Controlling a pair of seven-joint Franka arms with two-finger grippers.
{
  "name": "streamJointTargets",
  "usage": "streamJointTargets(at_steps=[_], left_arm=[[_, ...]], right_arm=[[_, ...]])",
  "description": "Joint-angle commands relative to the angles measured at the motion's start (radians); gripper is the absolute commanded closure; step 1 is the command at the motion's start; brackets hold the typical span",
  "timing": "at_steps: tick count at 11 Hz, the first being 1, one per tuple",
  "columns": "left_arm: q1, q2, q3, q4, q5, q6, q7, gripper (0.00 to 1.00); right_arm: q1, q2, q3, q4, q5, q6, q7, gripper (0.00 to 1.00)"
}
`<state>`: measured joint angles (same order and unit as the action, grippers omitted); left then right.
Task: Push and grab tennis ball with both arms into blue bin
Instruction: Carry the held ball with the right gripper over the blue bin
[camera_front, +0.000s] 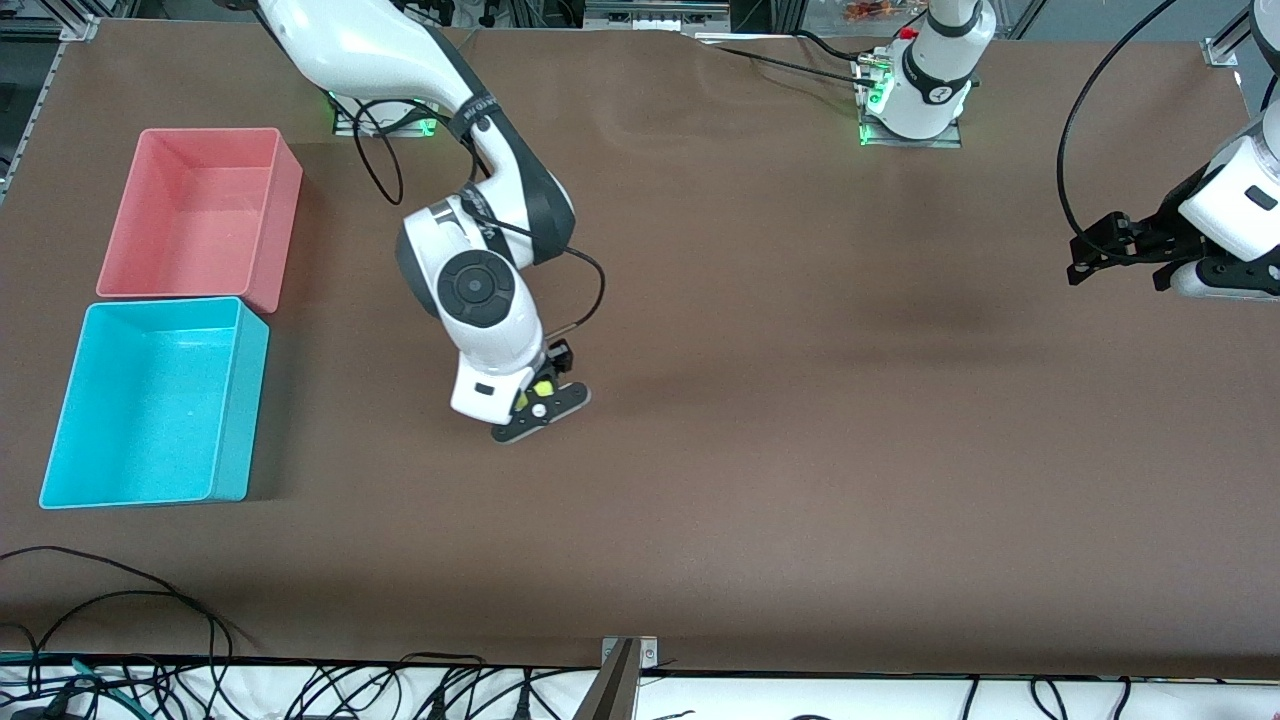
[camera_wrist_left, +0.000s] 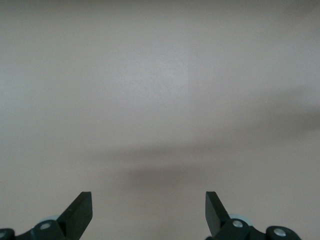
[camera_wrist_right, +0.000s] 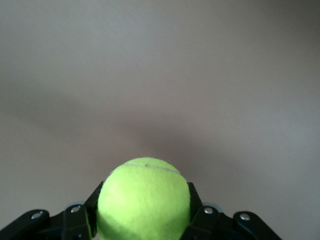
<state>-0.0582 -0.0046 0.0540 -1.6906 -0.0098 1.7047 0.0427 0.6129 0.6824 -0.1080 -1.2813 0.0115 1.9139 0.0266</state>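
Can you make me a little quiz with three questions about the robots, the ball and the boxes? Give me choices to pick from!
1. Where is the tennis ball?
A. In the pink bin
B. Between the right hand's fingers
C. In the blue bin

2. How many bins are on the table?
A. One
B. Two
C. Four

3. How is the left hand?
A. Open and holding nothing
B. Shut on the ball
C. Inside a bin

Answers:
1. B: the right wrist view shows the ball gripped in the right hand, over the bare table.
2. B: one pink bin and one blue bin, the blue one nearer the front camera, both with nothing inside.
3. A: its fingers stand wide apart with only table between them; that arm waits at its own end of the table.
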Motion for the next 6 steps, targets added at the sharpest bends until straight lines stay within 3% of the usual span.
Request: streamJointTargets(at_steps=[1,3,6], left_arm=[[0.003,-0.009,-0.002,-0.004,0.011,-0.010,0.000,0.00],[0.001,-0.008,-0.002,-0.003,0.013,-0.029,-0.001,0.00],[0.003,-0.008,0.001,0.009,0.025,-0.045,0.000,0.00]], right_arm=[[-0.001,-0.067,-0.062,-0.018,-0.001,-0.214,-0.075,0.74],[-0.011,-0.121,-0.107,-0.088,-0.013,-0.230,-0.166,0.74],[-0.057,-0.248,-0.165,-0.290,-0.059,-0.158,-0.305,0.74]])
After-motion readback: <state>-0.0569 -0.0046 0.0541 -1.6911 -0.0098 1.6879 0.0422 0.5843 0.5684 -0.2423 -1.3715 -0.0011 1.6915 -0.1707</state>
